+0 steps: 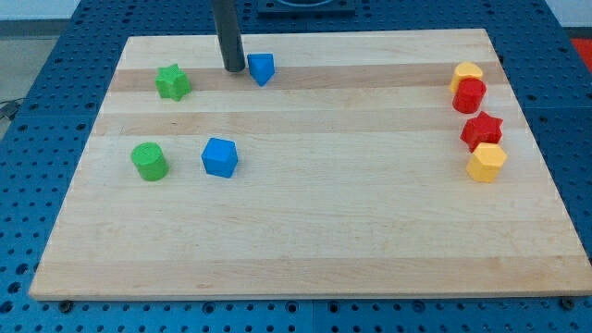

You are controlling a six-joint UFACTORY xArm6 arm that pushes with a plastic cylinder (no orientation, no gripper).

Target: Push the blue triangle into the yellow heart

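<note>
The blue triangle (262, 67) lies near the view's top, left of centre. My tip (233, 69) stands just to its left, close to it or touching; I cannot tell which. The yellow heart (467, 73) lies far off at the view's right, near the top, with a red cylinder (469, 95) pressed against its lower side.
A red star (481, 129) and a yellow hexagon (487, 162) sit below the red cylinder at the right. A green star (172, 82) lies left of my tip. A green cylinder (149, 161) and a blue cube (220, 156) lie lower left on the wooden board (314, 240).
</note>
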